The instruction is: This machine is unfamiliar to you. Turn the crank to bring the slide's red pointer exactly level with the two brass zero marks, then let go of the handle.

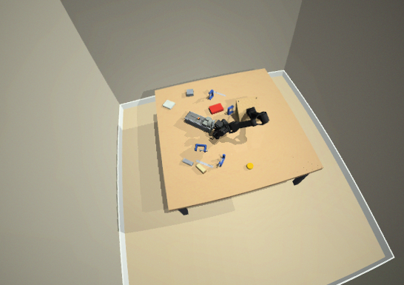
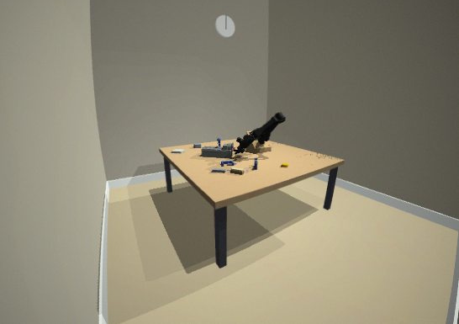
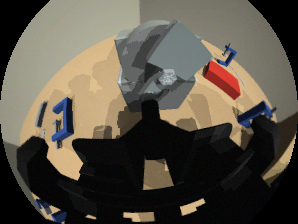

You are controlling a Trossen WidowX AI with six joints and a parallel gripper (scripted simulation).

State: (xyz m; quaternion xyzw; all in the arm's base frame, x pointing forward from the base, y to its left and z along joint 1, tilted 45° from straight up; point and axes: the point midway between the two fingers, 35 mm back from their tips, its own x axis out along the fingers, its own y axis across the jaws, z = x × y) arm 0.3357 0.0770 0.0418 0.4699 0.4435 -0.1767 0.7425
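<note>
The grey slide machine [image 1: 197, 121] [image 2: 216, 151] [image 3: 156, 63] lies on the table's middle, long and low. Its red pointer [image 1: 198, 118] shows as a small dot on top of the slide; I cannot tell how it stands against the brass marks. My gripper [image 1: 214, 129] [image 2: 237, 149] [image 3: 149, 121] is at the machine's near end, shut on the crank handle. In the wrist view the dark handle runs from my fingers up to the machine's grey end block. The handle itself is hidden in the top and exterior views by my arm.
A red block [image 1: 216, 108] [image 3: 222, 79] lies behind the machine. Blue clamps [image 1: 200, 145] [image 1: 222, 160] [image 1: 210, 94] [image 3: 64, 119], small grey and tan blocks [image 1: 187, 161] [image 1: 201, 168], a white pad [image 1: 169, 104] and a yellow disc [image 1: 250, 165] are scattered on the table [image 1: 281, 144].
</note>
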